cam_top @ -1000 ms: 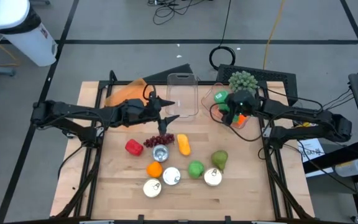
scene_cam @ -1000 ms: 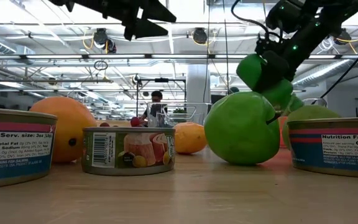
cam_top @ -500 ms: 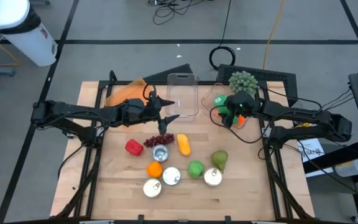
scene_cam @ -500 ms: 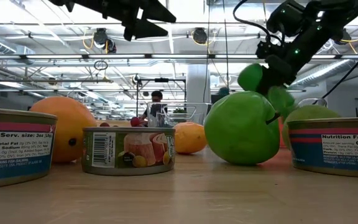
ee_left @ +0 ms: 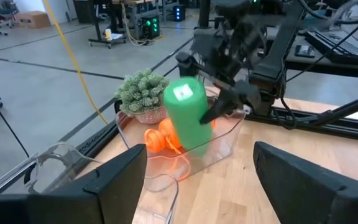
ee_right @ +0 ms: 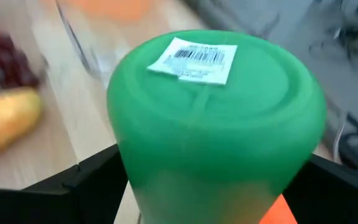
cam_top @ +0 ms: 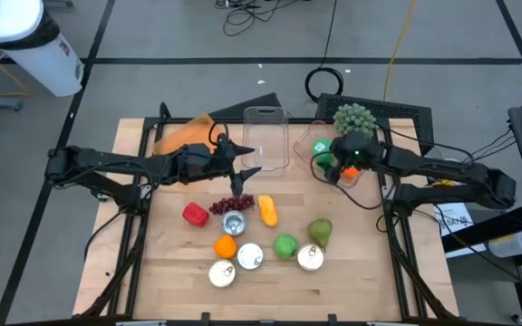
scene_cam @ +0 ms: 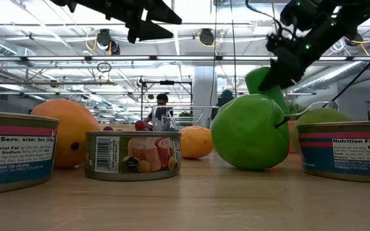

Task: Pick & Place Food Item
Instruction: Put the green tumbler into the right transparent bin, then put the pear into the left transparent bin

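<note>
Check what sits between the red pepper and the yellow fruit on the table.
In the high view, dark red grapes lie between the red pepper and the yellow fruit, with an open can just below that line.

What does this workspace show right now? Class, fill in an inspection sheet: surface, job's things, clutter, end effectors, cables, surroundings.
Surface: wooden table.
Job's things: green cup standing in the clear bin, with an orange item beside it.
Clutter: cans, orange, green apple, pear, grapes, red pepper; empty clear container.
End effectors: left end effector open, above the table; right end effector open, around the green cup.
Cables: black coil and yellow cable on the floor.
Surroundings: white bin; a person far behind.
</note>
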